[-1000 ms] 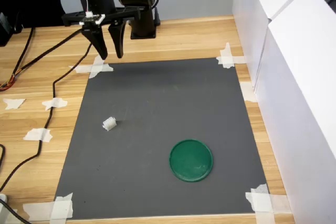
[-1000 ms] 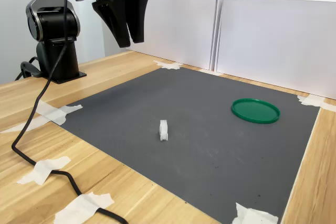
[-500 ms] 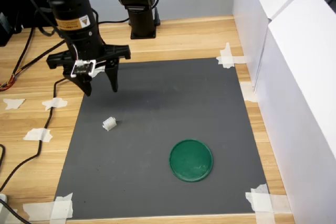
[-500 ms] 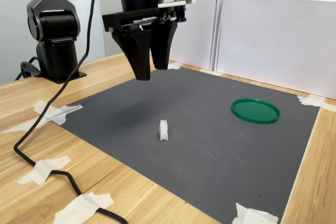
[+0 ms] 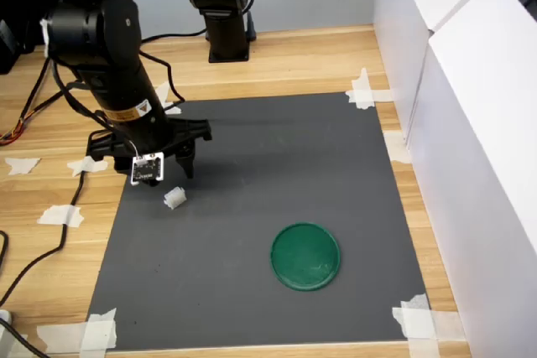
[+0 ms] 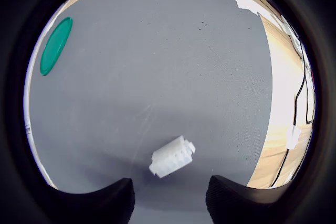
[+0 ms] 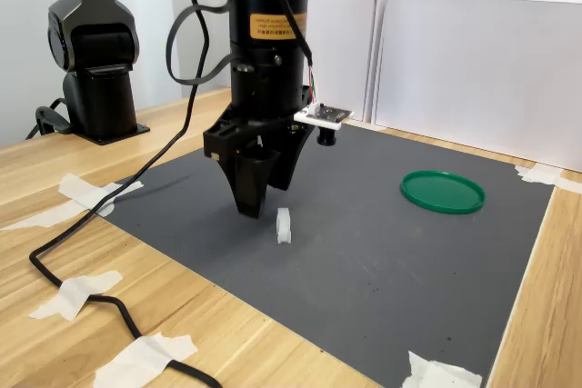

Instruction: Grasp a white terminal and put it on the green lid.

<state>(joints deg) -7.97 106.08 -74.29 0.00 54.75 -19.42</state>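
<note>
Layout on my bench: mat, terminal, lid, pincer.

I see the mat [image 5: 277, 207] taped flat on the bench [image 5: 294, 60], with the white terminal [image 5: 174, 199] lying on it toward the first exterior view's left and the green lid [image 5: 305, 256] well apart from it, nearer that view's lower right. My pincer [image 5: 164, 175] hangs over the mat just behind the terminal, not touching it; in the second exterior view it [image 7: 259, 202] stands just left of the terminal [image 7: 284, 225], with the lid [image 7: 442, 192] far to the right. The arm's base [image 5: 225, 14] sits on the bench behind the mat.
</note>
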